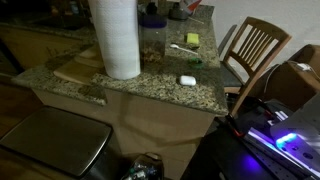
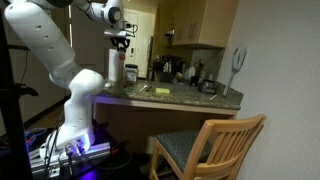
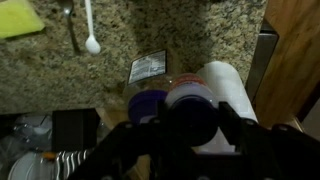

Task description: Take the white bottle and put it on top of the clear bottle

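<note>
In the wrist view my gripper [image 3: 190,128] is shut on the white bottle [image 3: 190,93]. Its white body and orange-red label band show between the two dark fingers. The clear bottle's blue lid [image 3: 146,102] lies just left of it, below. In an exterior view the gripper [image 2: 120,42] hangs above the counter, over the clear bottle [image 2: 131,73]; the held bottle is small but visible there. In an exterior view the clear bottle [image 1: 152,38] stands beside the paper roll; the gripper is out of that frame.
A tall white paper towel roll [image 1: 118,38] stands right beside the jar, also in the wrist view [image 3: 230,92]. A small flat white object [image 1: 186,80], a yellow sponge [image 1: 191,40] and a white spoon [image 3: 90,30] lie on the granite counter [image 1: 150,85]. A wooden chair [image 1: 255,50] stands at the counter's end.
</note>
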{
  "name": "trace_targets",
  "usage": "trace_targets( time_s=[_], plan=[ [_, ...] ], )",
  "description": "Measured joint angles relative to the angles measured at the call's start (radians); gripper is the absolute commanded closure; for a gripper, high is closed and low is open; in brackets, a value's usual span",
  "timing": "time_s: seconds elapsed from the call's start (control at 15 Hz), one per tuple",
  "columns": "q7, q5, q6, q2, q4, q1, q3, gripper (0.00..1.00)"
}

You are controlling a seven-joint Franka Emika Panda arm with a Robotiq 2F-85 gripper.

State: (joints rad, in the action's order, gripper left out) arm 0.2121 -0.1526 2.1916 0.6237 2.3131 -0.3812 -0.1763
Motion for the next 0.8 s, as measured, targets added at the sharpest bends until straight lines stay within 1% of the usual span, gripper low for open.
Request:
trace_targets(
  time_s=[0.07, 0.13, 0.2, 0.33, 0.53, 0.6, 0.67, 0.8],
  plan=[
    [0.005, -0.001, -0.008, 0.039, 0.005, 0.0, 0.009, 0.46],
    [0.002, -0.001, -0.014, 0.053, 0.006, -0.001, 0.009, 0.46],
    [0.001, -0.001, -0.014, 0.05, 0.007, -0.001, 0.006, 0.71],
    [-0.002, 0.004, -0.014, 0.018, 0.008, -0.001, -0.004, 0.71],
    [-0.01, 0.055, -0.036, -0.012, -0.019, 0.007, -0.008, 0.71],
    [-0.023, 0.071, -0.051, -0.015, -0.053, 0.01, -0.011, 0.71],
    [-0.043, 0.084, -0.094, -0.012, -0.102, 0.012, -0.02, 0.71],
    [-0.088, 0.105, -0.207, 0.006, -0.216, 0.013, -0.049, 0.71]
  ],
)
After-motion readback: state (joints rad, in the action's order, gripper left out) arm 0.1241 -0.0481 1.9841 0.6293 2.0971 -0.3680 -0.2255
